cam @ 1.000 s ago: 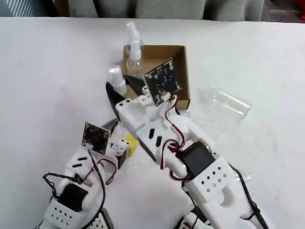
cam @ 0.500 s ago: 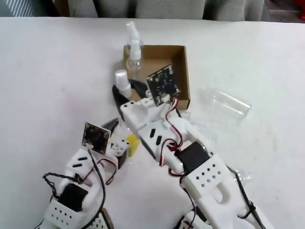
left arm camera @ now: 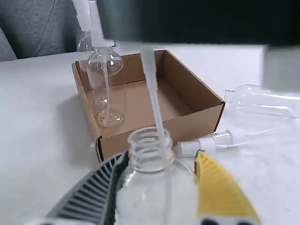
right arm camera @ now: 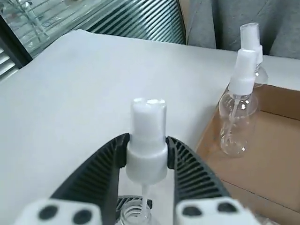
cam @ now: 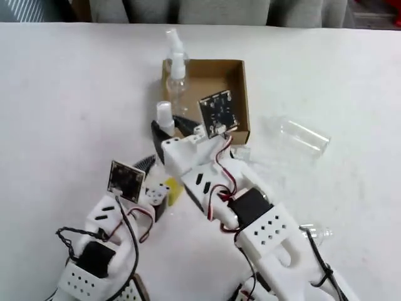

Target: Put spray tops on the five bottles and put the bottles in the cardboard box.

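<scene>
My left gripper (left arm camera: pixel 157 190) is shut on a clear upright bottle (left arm camera: pixel 151 146), one grey and one yellow finger on either side of its body. Right above it, my right gripper (right arm camera: pixel 147 152) is shut on a white spray top (right arm camera: pixel 148 117). The top's thin tube (left arm camera: pixel 153 101) reaches down to the bottle's open neck (right arm camera: pixel 133 216). In the high view the right gripper (cam: pixel 168 125) is just in front of the cardboard box (cam: pixel 210 78), over the left gripper (cam: pixel 161 177). One capped bottle (cam: pixel 178 78) stands inside the box, and another (cam: pixel 173 41) stands behind it.
An uncapped bottle (cam: pixel 304 137) lies on the table to the right of the box. A loose spray top (cam: pixel 241 152) lies by the box's front right corner. Another clear bottle (cam: pixel 316 233) lies beside the right arm. The table's left half is bare white.
The right gripper has carried the spray top from left of the box toward the left gripper, bringing it over the held bottle. The left arm has stayed still.
</scene>
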Tool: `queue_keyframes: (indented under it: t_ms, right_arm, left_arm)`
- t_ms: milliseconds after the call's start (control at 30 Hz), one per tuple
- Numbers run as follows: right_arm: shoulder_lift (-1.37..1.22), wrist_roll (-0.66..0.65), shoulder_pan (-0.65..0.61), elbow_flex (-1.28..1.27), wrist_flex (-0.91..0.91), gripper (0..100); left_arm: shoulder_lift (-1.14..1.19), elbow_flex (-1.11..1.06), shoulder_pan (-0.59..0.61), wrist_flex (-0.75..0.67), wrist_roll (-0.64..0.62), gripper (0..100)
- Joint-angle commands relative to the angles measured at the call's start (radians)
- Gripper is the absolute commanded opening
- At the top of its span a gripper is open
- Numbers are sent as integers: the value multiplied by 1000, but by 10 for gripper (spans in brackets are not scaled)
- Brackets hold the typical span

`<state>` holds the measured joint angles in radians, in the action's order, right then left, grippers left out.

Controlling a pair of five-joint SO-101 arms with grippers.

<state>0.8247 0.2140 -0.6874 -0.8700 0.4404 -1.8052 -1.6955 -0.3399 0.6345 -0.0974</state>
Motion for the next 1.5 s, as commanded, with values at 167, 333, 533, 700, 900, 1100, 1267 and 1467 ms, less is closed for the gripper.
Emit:
queue_keyframes:
  t_ms: [167, 333, 533, 700, 900, 1100, 1267, 1467]
  right_arm:
    - [27, 46, -18, 3, -21, 16]
    - [27, 78, -18, 0, -15, 16]
    - [27, 78, -18, -32, -16, 16]
    - [28, 78, -18, -41, -16, 16]
    - [28, 84, -19, -41, -15, 16]
    - [28, 84, -39, -43, 13, 16]
    - [28, 78, -54, -43, 30, 16]
    - [28, 78, -53, -49, 35, 16]
  left_arm:
    - [-24, 3, -5, 11, -5, 57]
    - [-24, 3, -5, 11, -5, 57]
    - [-24, 3, -5, 9, -5, 57]
    - [-24, 3, -5, 9, -5, 57]
    - [-24, 3, -5, 8, -5, 57]
    - [-24, 3, -5, 6, -5, 57]
    - [-24, 3, -5, 6, -5, 57]
    - [-24, 3, -5, 8, -5, 57]
